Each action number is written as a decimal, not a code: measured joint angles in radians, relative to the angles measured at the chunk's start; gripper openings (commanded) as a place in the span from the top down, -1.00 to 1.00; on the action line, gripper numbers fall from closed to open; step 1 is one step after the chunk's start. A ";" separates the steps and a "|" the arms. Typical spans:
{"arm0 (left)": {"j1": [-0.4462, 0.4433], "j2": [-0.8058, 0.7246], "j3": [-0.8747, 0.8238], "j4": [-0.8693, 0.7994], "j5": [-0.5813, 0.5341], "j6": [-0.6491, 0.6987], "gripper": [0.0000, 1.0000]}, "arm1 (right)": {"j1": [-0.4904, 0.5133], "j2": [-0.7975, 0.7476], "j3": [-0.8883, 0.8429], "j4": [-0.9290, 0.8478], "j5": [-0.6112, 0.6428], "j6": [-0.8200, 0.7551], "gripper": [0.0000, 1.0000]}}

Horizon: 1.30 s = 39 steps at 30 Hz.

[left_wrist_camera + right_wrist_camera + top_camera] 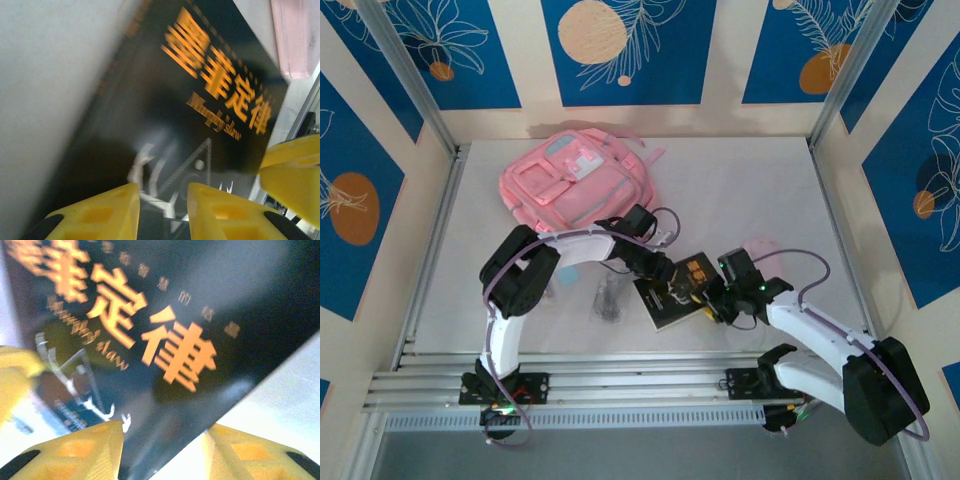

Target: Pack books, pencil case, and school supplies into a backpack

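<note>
Though overhead obscures it, wrist views show left gripper (163,195), right gripper (162,432) spread — at the book (150,120).

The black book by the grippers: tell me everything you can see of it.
The black book is a thin paperback with a glossy dark cover, large gold Chinese characters, smaller gold Latin script beneath and a pale triangle drawing. It is closed, cover up, apparently flat on the white table, askew to its edges. The left gripper is at one edge and the right gripper straddles a corner with fingers apart; contact cannot be told.
</note>
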 measured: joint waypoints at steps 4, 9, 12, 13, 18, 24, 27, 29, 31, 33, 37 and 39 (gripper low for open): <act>-0.002 0.000 0.000 -0.008 0.000 0.000 0.42 | 0.000 0.002 0.017 0.089 0.000 -0.032 0.30; -0.002 0.000 0.000 -0.014 0.000 0.000 0.42 | 0.002 0.042 0.017 0.137 0.000 -0.053 0.29; -0.002 0.000 0.000 -0.019 0.000 0.000 0.41 | 0.005 0.062 0.017 0.148 0.001 -0.067 0.37; -0.002 0.000 0.000 -0.020 0.000 0.000 0.41 | 0.006 0.067 0.017 0.153 0.001 -0.072 0.43; -0.002 0.000 0.000 -0.022 0.000 -0.006 0.02 | 0.008 0.085 0.016 0.197 -0.003 -0.082 1.00; 0.019 -0.063 0.001 -0.018 -0.019 -0.041 -0.53 | -0.041 0.078 0.053 0.183 -0.052 -0.174 1.00; 0.077 -0.119 -0.006 0.032 -0.028 -0.086 -0.58 | -0.091 0.071 0.077 0.198 -0.117 -0.240 1.00; 0.137 -0.146 -0.027 0.099 -0.022 -0.134 -0.59 | -0.118 0.078 0.096 0.204 -0.163 -0.282 1.00; 0.197 -0.163 -0.068 0.184 -0.009 -0.191 -0.60 | -0.140 0.104 0.138 0.204 -0.216 -0.325 1.00; 0.251 -0.170 -0.117 0.256 0.002 -0.245 -0.60 | -0.152 0.157 0.216 0.197 -0.269 -0.377 1.00; 0.317 -0.203 -0.196 0.331 0.018 -0.316 -0.62 | -0.154 0.280 0.415 0.170 -0.357 -0.466 1.00; 0.340 -0.243 -0.227 0.351 0.018 -0.339 -0.63 | -0.153 0.333 0.509 0.159 -0.394 -0.498 1.00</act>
